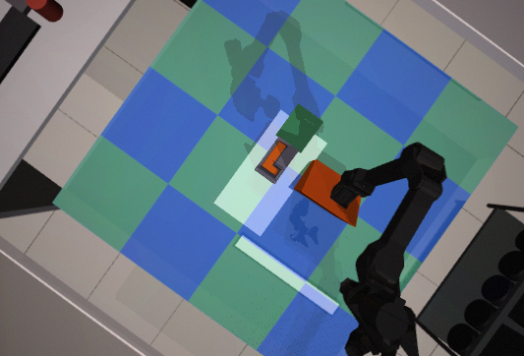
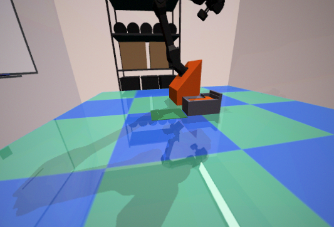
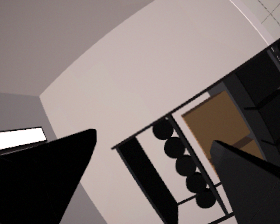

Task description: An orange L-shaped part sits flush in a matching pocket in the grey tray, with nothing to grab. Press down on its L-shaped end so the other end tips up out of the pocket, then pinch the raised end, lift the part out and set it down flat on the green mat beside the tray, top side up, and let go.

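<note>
The orange L-shaped part (image 1: 273,158) (image 2: 202,98) lies in the pocket of the grey tray (image 1: 265,175) (image 2: 205,107), with no raised end visible. In the top view its wider foot is at the lower end. The green mat (image 1: 299,128) (image 2: 168,115) lies flat beside the tray, with nothing on it. My gripper (image 3: 155,141) is open, with its fingers wide apart and nothing between them. It is raised high and far from the tray. The part, tray and mat are not in the wrist view.
An orange wedge block (image 1: 321,189) (image 2: 187,86) stands close to the tray, with the arm rising from it. A dark shelf rack (image 1: 461,275) (image 2: 146,37) (image 3: 191,165) stands beyond the blue and green checkered surface.
</note>
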Tool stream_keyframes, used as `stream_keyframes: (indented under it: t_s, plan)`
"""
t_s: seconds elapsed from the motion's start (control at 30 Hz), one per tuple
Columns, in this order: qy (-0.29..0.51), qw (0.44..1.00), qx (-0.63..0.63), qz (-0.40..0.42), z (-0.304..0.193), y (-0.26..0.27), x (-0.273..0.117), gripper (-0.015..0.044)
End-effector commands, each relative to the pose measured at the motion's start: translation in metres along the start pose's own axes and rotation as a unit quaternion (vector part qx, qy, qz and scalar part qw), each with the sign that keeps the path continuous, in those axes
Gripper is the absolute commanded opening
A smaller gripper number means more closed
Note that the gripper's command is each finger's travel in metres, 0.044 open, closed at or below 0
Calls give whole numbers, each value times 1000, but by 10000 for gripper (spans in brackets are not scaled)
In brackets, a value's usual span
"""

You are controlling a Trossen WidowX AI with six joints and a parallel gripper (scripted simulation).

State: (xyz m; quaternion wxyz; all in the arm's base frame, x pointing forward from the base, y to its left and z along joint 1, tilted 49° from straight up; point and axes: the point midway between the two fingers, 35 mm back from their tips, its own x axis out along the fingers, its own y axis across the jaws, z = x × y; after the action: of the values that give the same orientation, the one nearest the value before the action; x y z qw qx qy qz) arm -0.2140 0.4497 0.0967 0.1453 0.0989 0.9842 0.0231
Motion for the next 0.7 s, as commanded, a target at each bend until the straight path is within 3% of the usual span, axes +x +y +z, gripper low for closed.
stream_keyframes:
  t_s: [0.0,0.27,0.47,0.67]
  plan:
    - [-6,1000,0,7,4,3,-3,374]
    - [-207,967,1,147,114,43,-103,180]
    - [-392,904,24,166,198,25,-203,180]
    - [-546,830,66,90,259,-38,-298,180]
